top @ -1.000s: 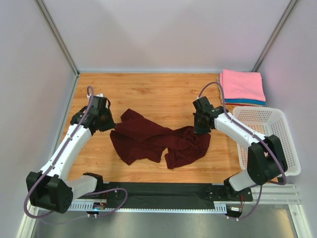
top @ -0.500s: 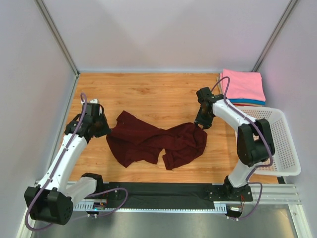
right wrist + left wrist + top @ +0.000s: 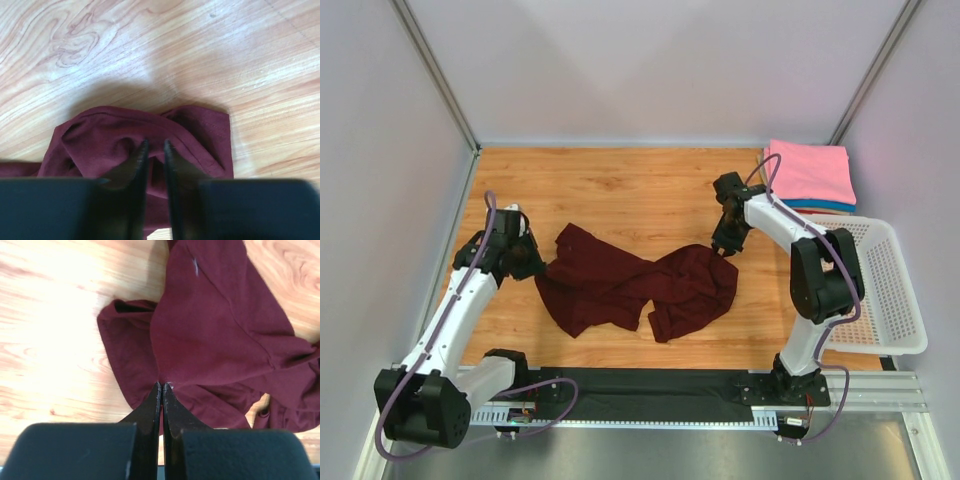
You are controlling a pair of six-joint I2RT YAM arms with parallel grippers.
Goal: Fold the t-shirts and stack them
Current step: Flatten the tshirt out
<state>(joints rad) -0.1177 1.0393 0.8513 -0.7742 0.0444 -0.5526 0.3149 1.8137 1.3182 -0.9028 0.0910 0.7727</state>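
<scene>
The dark maroon t-shirt (image 3: 630,285) lies crumpled in the middle of the wooden table (image 3: 620,185). My left gripper (image 3: 534,266) is at its left edge, jaws pressed together on the cloth. The left wrist view shows the shirt (image 3: 215,335) with its small neck label (image 3: 195,267). My right gripper (image 3: 724,247) is at the shirt's upper right corner. In the right wrist view, a fold of the shirt (image 3: 100,140) sits between its nearly closed jaws. A folded stack with the pink t-shirt (image 3: 808,172) on top and blue and tan edges (image 3: 817,207) below lies at the back right.
A white perforated basket (image 3: 895,290) stands at the right edge, just in front of the folded stack. Grey walls close the back and both sides. A black rail (image 3: 640,385) runs along the near edge.
The left gripper has moved slightly toward me, the right gripper back and slightly right. The maroon shirt is spread about as wide as before between them.
</scene>
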